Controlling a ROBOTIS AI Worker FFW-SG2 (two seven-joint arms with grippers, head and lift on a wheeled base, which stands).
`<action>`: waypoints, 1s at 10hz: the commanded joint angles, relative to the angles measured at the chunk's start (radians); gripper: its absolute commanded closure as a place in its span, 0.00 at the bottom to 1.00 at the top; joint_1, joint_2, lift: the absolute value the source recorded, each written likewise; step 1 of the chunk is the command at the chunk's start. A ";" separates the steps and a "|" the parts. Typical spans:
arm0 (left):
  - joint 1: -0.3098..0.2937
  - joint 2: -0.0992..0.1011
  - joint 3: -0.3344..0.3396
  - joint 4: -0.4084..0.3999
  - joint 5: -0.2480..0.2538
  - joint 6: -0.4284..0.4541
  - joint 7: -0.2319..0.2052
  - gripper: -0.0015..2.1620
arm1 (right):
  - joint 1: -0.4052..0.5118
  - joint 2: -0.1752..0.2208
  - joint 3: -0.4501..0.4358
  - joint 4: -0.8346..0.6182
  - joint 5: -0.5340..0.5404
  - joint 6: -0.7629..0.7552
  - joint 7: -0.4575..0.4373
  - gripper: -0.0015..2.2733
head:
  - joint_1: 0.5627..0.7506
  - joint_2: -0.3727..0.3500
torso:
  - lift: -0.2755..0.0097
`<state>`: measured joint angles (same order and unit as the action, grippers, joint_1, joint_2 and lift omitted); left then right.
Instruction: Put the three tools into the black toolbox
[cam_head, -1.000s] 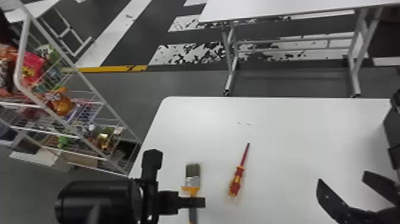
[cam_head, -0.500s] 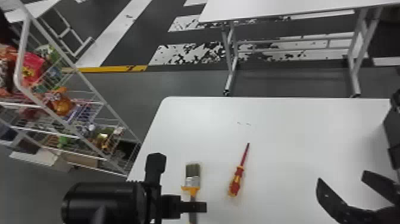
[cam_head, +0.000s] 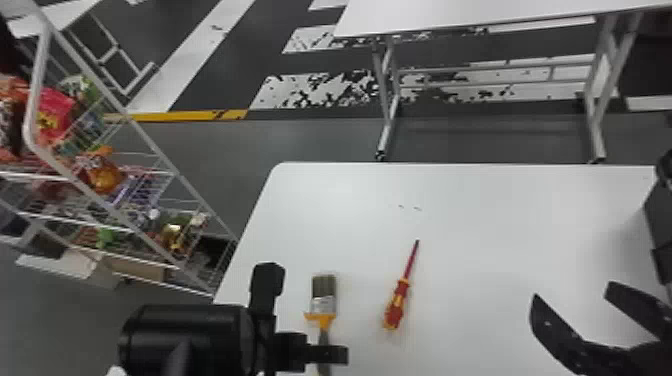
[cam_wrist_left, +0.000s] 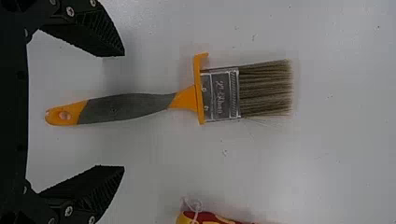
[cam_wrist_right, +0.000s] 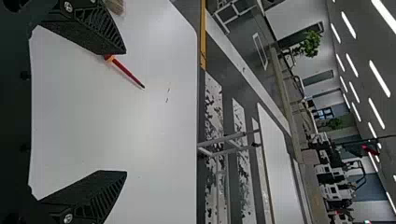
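- The left gripper (cam_head: 302, 319), spread wide above the paintbrush (cam_head: 324, 304), has edged slightly rightward.
- The brush has brown bristles and a grey-orange handle, partly hidden behind that gripper; a slim red-yellow screwdriver (cam_head: 396, 306) lies nearby on the smooth white table (cam_head: 475, 225).
- Right gripper (cam_head: 574, 294): wide, empty.
- Wire shelving (cam_head: 145, 137) stands left.

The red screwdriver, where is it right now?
In the head view, the red screwdriver lies on the white table, just to the right of the paintbrush.
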<state>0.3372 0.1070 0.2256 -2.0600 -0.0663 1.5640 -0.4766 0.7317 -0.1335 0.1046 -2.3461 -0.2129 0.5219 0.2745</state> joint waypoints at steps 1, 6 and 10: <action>-0.018 0.000 -0.011 0.017 -0.003 0.007 -0.001 0.09 | -0.002 0.000 -0.002 0.008 -0.002 -0.013 0.000 0.04 | 0.70 1.00 | 0.79; -0.063 0.010 -0.028 0.060 -0.026 0.007 -0.028 0.71 | -0.009 0.000 -0.014 0.030 -0.033 -0.044 0.003 0.04 | 0.70 1.00 | 0.79; -0.038 0.008 -0.008 0.000 -0.024 0.007 -0.042 0.83 | -0.023 0.002 -0.005 0.027 -0.034 -0.023 0.002 0.04 | 0.70 1.00 | 0.79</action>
<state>0.2904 0.1152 0.2137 -2.0401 -0.0918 1.5638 -0.5176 0.7105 -0.1319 0.0978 -2.3187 -0.2484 0.4936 0.2764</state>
